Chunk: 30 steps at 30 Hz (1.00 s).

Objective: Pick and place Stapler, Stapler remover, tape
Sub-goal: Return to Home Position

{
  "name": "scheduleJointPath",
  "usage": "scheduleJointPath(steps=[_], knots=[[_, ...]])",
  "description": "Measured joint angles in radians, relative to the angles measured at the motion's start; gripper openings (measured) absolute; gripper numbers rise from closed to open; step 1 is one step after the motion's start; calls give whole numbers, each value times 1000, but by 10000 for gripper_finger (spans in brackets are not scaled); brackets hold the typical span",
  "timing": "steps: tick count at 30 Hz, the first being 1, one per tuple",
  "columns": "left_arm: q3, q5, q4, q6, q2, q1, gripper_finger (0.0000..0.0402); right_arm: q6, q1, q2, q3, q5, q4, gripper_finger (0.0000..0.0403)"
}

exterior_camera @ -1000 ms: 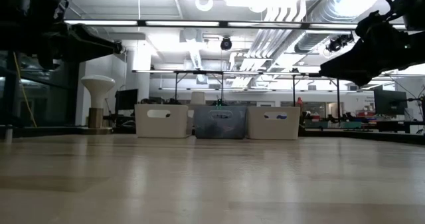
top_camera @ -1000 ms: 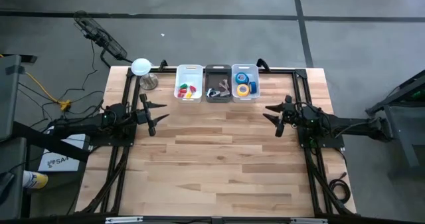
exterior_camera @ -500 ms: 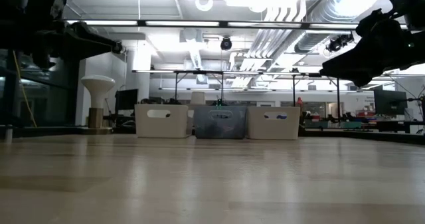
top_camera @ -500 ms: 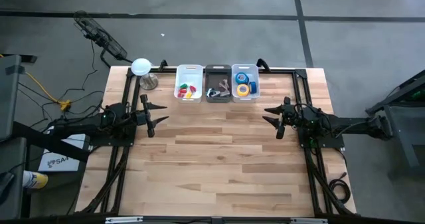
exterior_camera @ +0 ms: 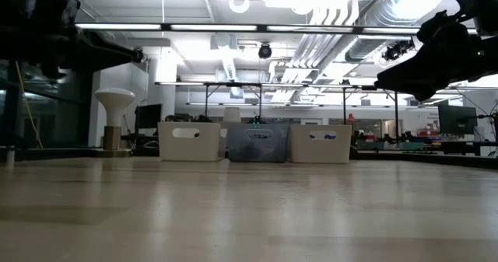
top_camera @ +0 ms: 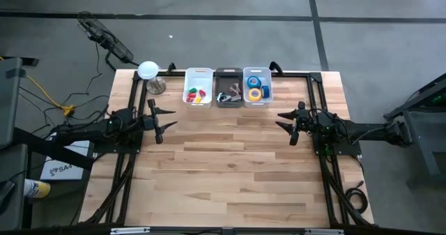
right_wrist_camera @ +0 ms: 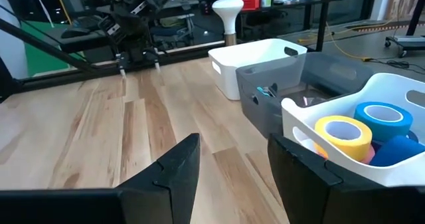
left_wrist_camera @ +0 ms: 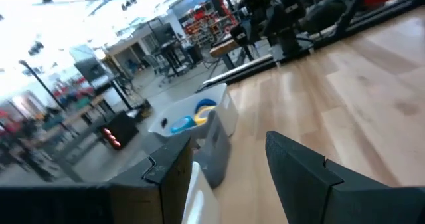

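Observation:
Three bins stand in a row at the table's far edge. The right white bin [top_camera: 257, 87] holds the tape: a yellow roll [right_wrist_camera: 342, 136] and two blue rolls [right_wrist_camera: 382, 119]. The middle grey bin [top_camera: 228, 88] holds small dark and metallic items [top_camera: 228, 95]; I cannot tell stapler from stapler remover. The left white bin [top_camera: 198, 87] holds small coloured blocks. My left gripper [top_camera: 164, 123] hovers open at the table's left side and my right gripper [top_camera: 283, 123] open at its right side. Both point toward the middle with nothing between their fingers.
A white mushroom-shaped lamp [top_camera: 148, 70] with a metal base stands at the far left corner. Black frame rails [top_camera: 315, 95] run along the table's sides. Bare wood [top_camera: 223, 165] spreads between the arms and toward the near edge.

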Motion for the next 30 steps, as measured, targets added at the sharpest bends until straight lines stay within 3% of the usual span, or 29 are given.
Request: scheduleJointPath(steps=[30], knots=[[-1,28,-9,-46,7,0,186,22,0,3,0,-17,16,170]])
